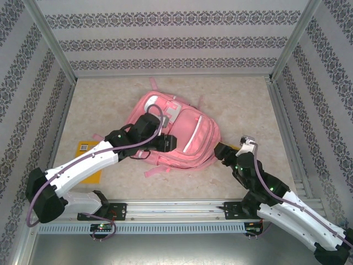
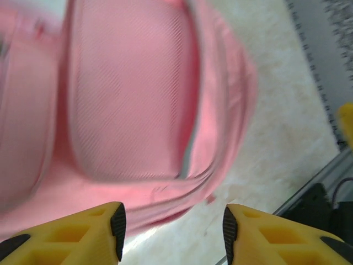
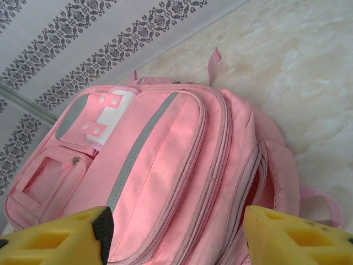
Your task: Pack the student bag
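Observation:
The student bag [image 1: 185,135] is a large pink backpack lying flat mid-table, front up, with a grey-white stripe [image 3: 138,149] and a white patch near its top. Its main zip gapes a little on the right, showing a red inside [image 3: 255,190]. My left gripper [image 1: 167,142] hangs over the bag's near-left part. In the left wrist view this gripper [image 2: 174,232] is open, with bare table between its yellow fingers and the blurred bag [image 2: 132,99] just beyond. My right gripper [image 1: 222,150] stands at the bag's right edge, and in its wrist view it [image 3: 176,234] is open wide above the front pocket.
A flat yellow item with a barcode label [image 1: 88,152] lies on the table at the left, partly under my left arm. A metal rail [image 1: 176,208] runs along the near edge. Patterned walls close in the left, far and right sides.

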Controlling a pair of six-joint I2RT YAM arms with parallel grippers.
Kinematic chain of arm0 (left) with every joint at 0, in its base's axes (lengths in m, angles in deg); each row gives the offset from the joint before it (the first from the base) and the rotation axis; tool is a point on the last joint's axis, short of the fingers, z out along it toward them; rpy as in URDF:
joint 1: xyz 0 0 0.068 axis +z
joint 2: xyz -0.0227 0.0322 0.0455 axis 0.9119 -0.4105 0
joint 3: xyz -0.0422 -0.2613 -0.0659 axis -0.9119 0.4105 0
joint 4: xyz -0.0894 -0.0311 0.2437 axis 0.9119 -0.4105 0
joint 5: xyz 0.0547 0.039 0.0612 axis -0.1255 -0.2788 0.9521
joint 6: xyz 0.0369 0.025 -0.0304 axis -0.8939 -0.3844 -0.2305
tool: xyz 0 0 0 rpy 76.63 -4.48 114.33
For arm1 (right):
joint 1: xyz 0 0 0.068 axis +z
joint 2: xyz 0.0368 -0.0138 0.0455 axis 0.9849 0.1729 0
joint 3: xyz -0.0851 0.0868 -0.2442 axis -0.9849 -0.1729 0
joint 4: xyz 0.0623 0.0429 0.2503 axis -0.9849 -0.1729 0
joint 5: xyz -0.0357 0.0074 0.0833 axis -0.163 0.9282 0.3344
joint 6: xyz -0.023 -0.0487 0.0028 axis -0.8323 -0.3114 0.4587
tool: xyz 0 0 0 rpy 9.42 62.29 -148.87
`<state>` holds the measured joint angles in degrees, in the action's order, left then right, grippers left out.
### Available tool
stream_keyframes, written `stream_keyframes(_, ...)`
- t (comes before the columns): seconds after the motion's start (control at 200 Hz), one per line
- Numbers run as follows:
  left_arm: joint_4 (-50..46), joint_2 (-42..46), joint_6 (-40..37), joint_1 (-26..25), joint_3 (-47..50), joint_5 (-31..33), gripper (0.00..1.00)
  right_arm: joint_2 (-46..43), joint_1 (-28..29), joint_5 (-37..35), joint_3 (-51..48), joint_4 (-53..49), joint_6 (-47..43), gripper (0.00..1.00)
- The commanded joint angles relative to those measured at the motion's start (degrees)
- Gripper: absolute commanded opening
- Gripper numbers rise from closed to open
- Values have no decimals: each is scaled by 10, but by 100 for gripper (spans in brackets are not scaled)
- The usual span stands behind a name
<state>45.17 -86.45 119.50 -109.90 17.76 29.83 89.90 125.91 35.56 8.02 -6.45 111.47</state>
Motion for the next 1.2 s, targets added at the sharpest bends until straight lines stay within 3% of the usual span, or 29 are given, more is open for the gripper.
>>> stream_keyframes(0.0, -37, 16, 73, -1, 66, 25, 48, 5, 0, 5, -13, 29, -13, 64)
stream_keyframes(0.115, -14, 26, 97, -1, 109, 35, 46, 3, 0, 2, -18, 33, -6, 64)
stream_keyframes(0.245, 29, -26, 87, 4, 108, 32, 47, 4, -1, 7, -25, 39, 0, 64)
stream_keyframes(0.445, 95, -121, 52, 36, 54, 36, 47, 1, -1, 15, -22, 36, -2, 64)
stream_keyframes(0.724, 80, -228, -9, 83, -63, 55, 48, 5, -2, 19, -17, 34, -5, 64)
stream_keyframes(0.929, 40, -187, -38, 126, -65, 66, 52, 16, -1, 32, -17, 36, -8, 64)
stream_keyframes(1.114, 40, -89, -36, 191, -8, 15, 54, 35, -1, 50, -24, 60, -13, 64)
stream_keyframes(1.194, 24, -43, -34, 222, 19, 68, 56, 48, -2, 55, -25, 69, -14, 64)
